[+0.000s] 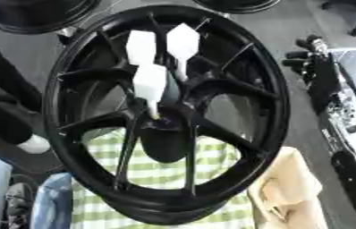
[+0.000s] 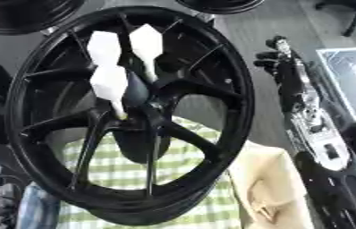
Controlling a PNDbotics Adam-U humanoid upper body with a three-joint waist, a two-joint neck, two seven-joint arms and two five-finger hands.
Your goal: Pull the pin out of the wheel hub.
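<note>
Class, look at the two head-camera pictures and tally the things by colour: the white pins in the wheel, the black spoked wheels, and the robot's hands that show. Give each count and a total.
White plastic pins with broad flat heads, stuck in the hub: 3
Large black spoked wheel in front: 1
Robot's right hand, black, at the right edge: 1
Total: 5

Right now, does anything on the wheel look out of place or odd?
Yes. Three white pins stick out of the black wheel hub, their wide heads fanned apart at different angles rather than parallel. The right hand is off to the side, touching none of them.
</note>
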